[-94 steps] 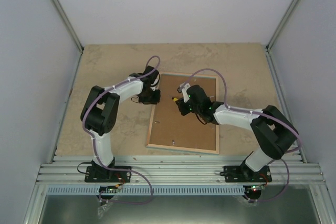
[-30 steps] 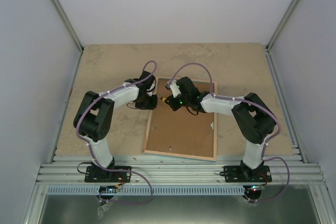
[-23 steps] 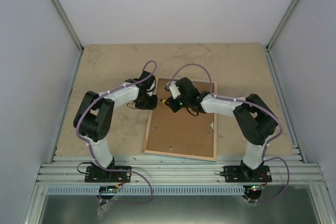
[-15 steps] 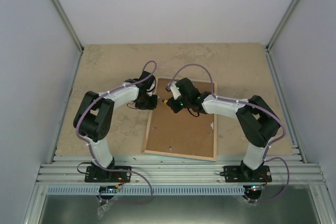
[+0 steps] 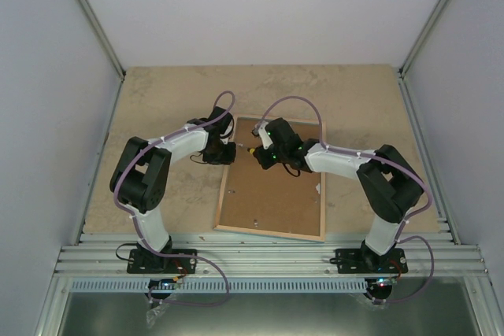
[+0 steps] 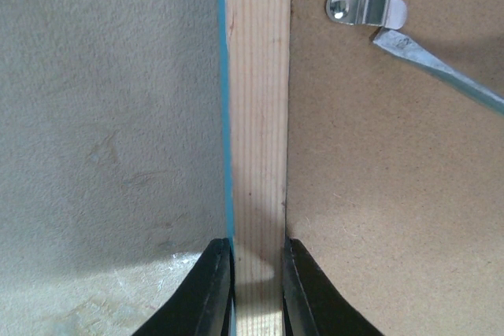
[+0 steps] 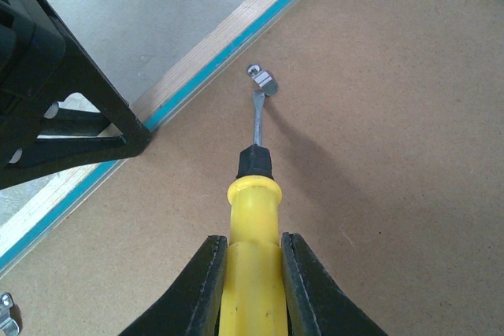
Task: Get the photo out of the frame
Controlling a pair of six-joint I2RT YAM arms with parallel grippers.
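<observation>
The frame (image 5: pixel 272 194) lies face down on the table, its brown backing board up, edged in pale wood with a turquoise rim. My left gripper (image 6: pixel 257 267) (image 5: pixel 227 149) is shut on the frame's left wooden edge (image 6: pixel 256 116). My right gripper (image 7: pixel 253 273) (image 5: pixel 257 153) is shut on the yellow handle of a screwdriver (image 7: pixel 252 218). The blade tip (image 6: pixel 441 76) touches a small metal clip (image 7: pixel 264 80) (image 6: pixel 366 9) near the board's far left corner. The photo is hidden under the board.
Another metal clip (image 7: pixel 6 308) sits on the board further along the same edge. The left gripper's black body (image 7: pixel 47 108) is close beside the screwdriver. Grey walls enclose the table; aluminium rails (image 5: pixel 268 261) run along the near edge.
Over three seconds my right gripper carried the screwdriver a short way to the far left clip. In the last second only the right elbow and gripper drifted slightly right; the left arm held still.
</observation>
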